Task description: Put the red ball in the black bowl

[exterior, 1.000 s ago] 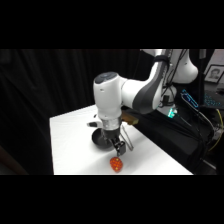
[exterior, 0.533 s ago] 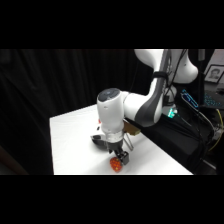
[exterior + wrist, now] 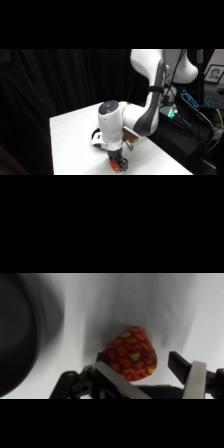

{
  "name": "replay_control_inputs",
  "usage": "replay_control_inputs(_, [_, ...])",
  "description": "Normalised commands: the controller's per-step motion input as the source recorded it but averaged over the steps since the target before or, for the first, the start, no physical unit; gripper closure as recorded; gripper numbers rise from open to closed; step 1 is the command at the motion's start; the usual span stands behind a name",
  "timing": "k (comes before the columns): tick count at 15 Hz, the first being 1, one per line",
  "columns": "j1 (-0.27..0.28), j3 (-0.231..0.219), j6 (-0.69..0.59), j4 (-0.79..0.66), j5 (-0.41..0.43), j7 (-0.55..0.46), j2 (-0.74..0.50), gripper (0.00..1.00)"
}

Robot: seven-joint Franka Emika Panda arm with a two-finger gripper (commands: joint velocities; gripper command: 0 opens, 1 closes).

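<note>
The red ball (image 3: 131,353), red-orange with yellow flecks and slightly oval, lies on the white table (image 3: 150,304). My gripper (image 3: 141,367) is open around it. The left finger (image 3: 112,378) is close against the ball and the right finger (image 3: 192,374) stands a little apart. In the side view the gripper (image 3: 118,161) is down at the table's front part, over the ball (image 3: 116,166). The black bowl (image 3: 22,331) fills the left of the wrist view. In the side view, only the bowl's edge (image 3: 95,139) shows behind the wrist.
A tan object (image 3: 131,134) lies behind the arm, mostly hidden. The picture's lower edge runs just below the ball in the side view. Cables and equipment (image 3: 192,102) stand beyond the table's right side.
The arm has bent lower and the gripper has come down toward the table's front, so its fingers now straddle the ball.
</note>
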Motion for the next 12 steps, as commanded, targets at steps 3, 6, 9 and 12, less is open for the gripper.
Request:
replay_control_inputs(3, [0.044, -0.073, 0.11, 0.12, 0.025, -0.04, 0.06, 0.45])
replay_control_inputs(6, [0.053, -0.104, 0.05, 0.1, 0.012, 0.03, 0.03, 0.69])
replay_control_inputs(9, [0.054, -0.089, -0.01, 0.09, 0.002, 0.04, 0.01, 0.92])
replay_control_inputs(12, [0.058, -0.039, -0.1, 0.02, 0.013, 0.03, -0.13, 1.0])
